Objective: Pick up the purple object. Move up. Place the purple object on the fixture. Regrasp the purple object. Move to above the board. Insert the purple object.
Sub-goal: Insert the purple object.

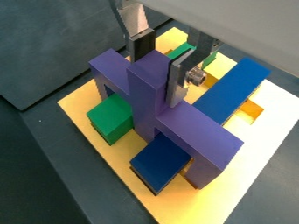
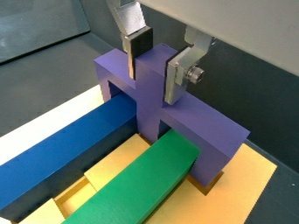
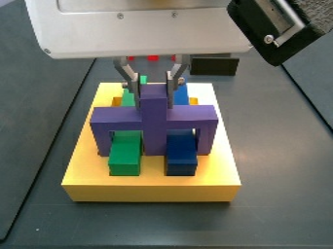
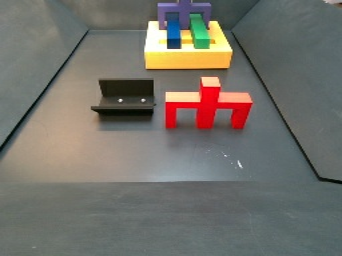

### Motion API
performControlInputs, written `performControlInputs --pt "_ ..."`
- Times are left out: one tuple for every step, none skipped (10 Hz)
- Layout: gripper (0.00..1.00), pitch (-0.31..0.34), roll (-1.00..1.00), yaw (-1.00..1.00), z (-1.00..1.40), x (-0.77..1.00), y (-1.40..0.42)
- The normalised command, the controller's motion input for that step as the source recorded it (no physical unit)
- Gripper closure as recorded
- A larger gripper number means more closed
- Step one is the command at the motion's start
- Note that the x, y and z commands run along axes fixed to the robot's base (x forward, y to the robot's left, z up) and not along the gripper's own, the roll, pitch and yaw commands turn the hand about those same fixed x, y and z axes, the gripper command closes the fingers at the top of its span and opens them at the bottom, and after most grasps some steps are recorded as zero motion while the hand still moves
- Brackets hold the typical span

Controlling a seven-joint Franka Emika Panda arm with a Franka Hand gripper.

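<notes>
The purple object (image 1: 176, 122) stands on the yellow board (image 1: 82, 109), its crossbar across the green bar (image 1: 111, 118) and the blue bar (image 1: 233, 87), legs down at the board's sides. My gripper (image 1: 160, 70) is above it, its silver fingers shut on the central upright post. This also shows in a wrist view, with the gripper (image 2: 156, 68) on the purple object (image 2: 152, 96). In a side view my gripper (image 3: 154, 83) holds the post of the purple object (image 3: 154, 117) over the board (image 3: 143, 185). The black fixture (image 4: 123, 98) stands empty.
A red forked piece (image 4: 207, 105) lies on the dark floor to the right of the fixture, in front of the board (image 4: 187, 58). Dark walls enclose the floor on the left and right sides.
</notes>
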Motion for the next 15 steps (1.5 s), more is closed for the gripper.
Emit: performControlInputs --pt "1.00 0.000 0.08 -0.03 -0.36 0.35 0.00" --pt "1.00 0.009 0.09 -0.01 -0.36 0.18 0.00" --pt "1.00 0.000 0.02 -0.03 -0.22 -0.05 0.04" --pt "1.00 0.000 0.00 -0.03 -0.14 -0.13 0.00" --pt "1.00 0.000 0.00 -0.01 -0.12 -0.13 0.00" --pt "1.00 0.000 0.03 0.00 -0.12 -0.14 0.00" --pt "1.00 0.000 0.05 0.00 -0.10 -0.24 0.00" --pt "1.00 0.000 0.06 0.00 -0.07 -0.26 0.00" --pt "1.00 0.000 0.05 0.00 -0.03 -0.23 0.00" --pt "1.00 0.001 0.14 0.11 0.00 0.00 -0.18" --pt "1.00 0.070 0.37 0.15 0.00 0.11 -0.24" --pt "1.00 0.100 0.50 0.13 0.00 0.10 -0.19" --pt "1.00 0.074 0.50 0.12 -0.03 0.07 -0.08" --pt "1.00 0.066 0.50 0.08 -0.09 0.08 -0.03" --pt "1.00 0.083 0.50 0.07 -0.05 0.08 -0.01"
